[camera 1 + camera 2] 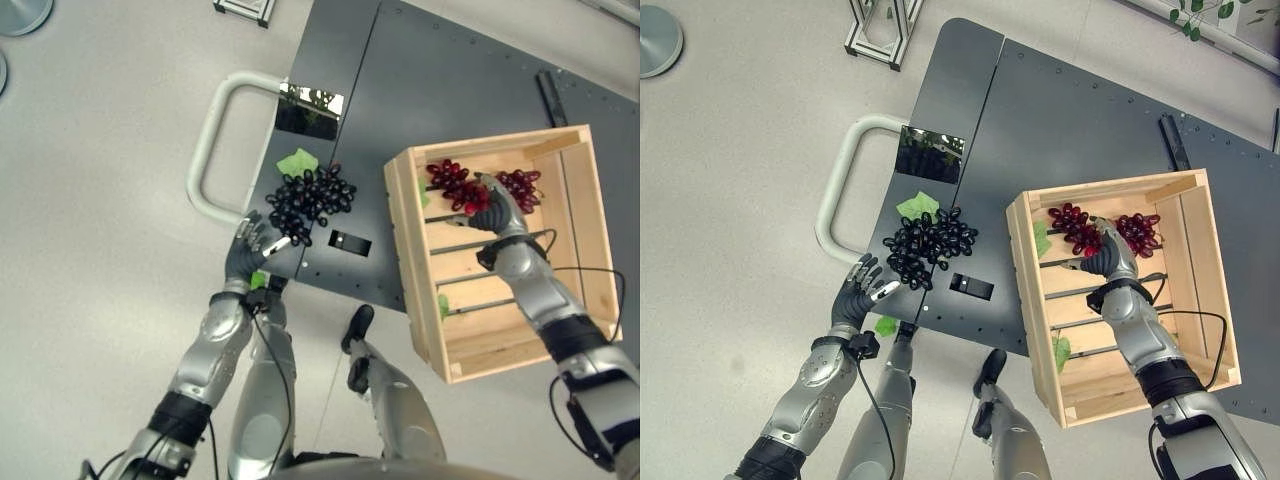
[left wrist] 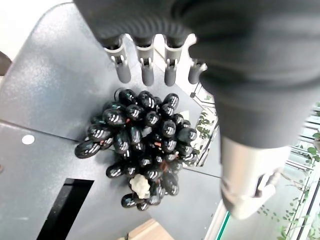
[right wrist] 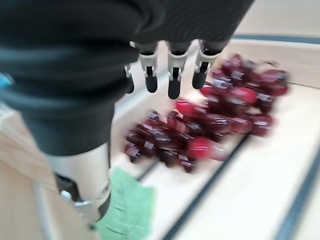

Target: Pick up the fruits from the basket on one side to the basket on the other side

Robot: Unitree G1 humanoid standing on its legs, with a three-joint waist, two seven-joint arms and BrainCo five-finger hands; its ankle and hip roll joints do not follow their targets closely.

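Left eye view, nearest first: we see the left robot hand (image 1: pixel 252 246) at the near edge of the dark tabletop (image 1: pixel 440 90), fingers spread and holding nothing, just beside the black grape bunch (image 1: pixel 310 200), which lies on the tabletop with a green leaf (image 1: pixel 297 162) at its far side. To the right, the right robot hand (image 1: pixel 492 212) hangs inside the wooden crate (image 1: pixel 575 230), fingers straight and relaxed over two red grape bunches (image 1: pixel 455 183) by the crate's far wall. Beyond, a pale handle (image 1: pixel 215 140) projects from the tabletop's left edge.
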